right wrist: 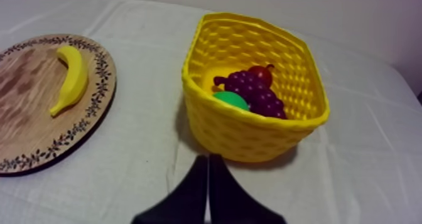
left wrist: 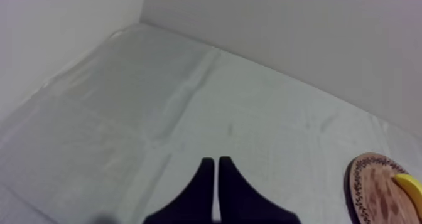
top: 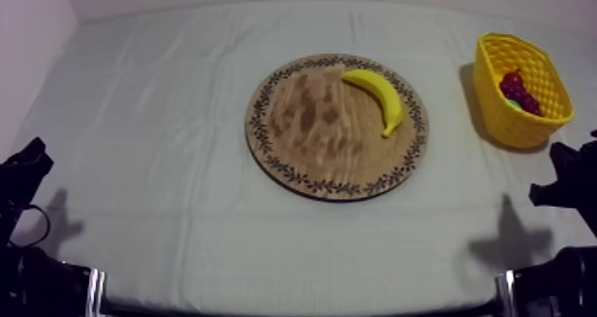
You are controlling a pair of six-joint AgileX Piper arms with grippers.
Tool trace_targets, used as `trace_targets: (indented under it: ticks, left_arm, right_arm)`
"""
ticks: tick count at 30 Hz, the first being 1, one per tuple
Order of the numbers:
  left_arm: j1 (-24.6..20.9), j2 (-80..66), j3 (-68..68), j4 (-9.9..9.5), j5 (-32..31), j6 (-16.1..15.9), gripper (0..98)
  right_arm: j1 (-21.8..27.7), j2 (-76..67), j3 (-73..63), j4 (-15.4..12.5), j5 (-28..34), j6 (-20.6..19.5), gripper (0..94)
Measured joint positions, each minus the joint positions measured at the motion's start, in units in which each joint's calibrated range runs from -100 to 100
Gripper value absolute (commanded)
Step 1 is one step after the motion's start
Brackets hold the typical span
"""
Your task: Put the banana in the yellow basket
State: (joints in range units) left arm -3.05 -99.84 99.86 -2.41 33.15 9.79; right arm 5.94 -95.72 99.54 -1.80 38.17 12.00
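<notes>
Fingers, left gripper (left wrist: 215, 160): my two black fingers (left wrist: 202, 186) lie pressed together in a narrow wedge, with nothing between them.
Fingers, right gripper (right wrist: 208, 159): these are also closed on each other and hold nothing.
Left gripper's place: low over the bare cloth (top: 178, 205) near the table's left edge, well apart from the wooden board (top: 302, 152).
Right gripper's place: near the table's right edge, just short of the yellow basket (top: 524, 130), tips pointing at its near wall.
Banana (top: 378, 94): lies flat on the wooden board, on the part towards the table's far right corner, close to the patterned rim.
Wooden board: at the middle of the table.
Yellow basket: upright near the far right corner, apart from the board.
Basket's contents: a bunch of grapes (right wrist: 254, 91), a small red fruit (right wrist: 260, 74) and a green piece (right wrist: 229, 101) whose kind I cannot tell.
</notes>
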Motion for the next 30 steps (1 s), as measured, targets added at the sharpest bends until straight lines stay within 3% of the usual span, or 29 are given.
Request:
trace_targets:
  ticks: [5,14,19,24,30]
  left_arm:
    - [0.0,0.0,0.0,0.00,0.0,0.0,0.1]
    - [0.0,0.0,0.0,0.00,0.0,0.0,0.1]
    - [0.0,0.0,0.0,0.00,0.0,0.0,0.1]
    - [0.0,0.0,0.0,0.00,0.0,0.0,0.1]
    - [0.0,0.0,0.0,0.00,0.0,0.0,0.1]
  right_arm:
    - [-2.6,0.0,-0.4,0.1,1.2,0.3,0.6]
    - [-11.7,0.0,0.0,0.2,0.1,-1.9,0.5]
    - [-13.8,0.0,-0.5,0.3,1.2,-2.4,0.4]
    - [-17.1,3.8,-3.2,3.6,4.4,0.5,0.3]
    - [-21.3,15.0,-12.1,7.6,9.1,-0.7,0.3]
